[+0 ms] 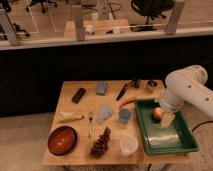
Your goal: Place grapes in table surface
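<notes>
The dark reddish-purple grapes (101, 143) lie on the light wooden table surface (85, 106) near its front edge, right of the red-brown bowl (62, 140) and below the fork (90, 124). My gripper (166, 120) hangs from the white arm (186, 91) over the green tray (176, 142) at the right, next to an orange fruit (157, 113). It is far right of the grapes and holds none of them.
On the table are a black case (78, 95), a blue-grey block (102, 88), a blue cloth (105, 113), a blue cup (124, 116), a white cup (128, 145), a carrot (127, 101), a black utensil (122, 92) and a banana (69, 116). A dark wall stands behind.
</notes>
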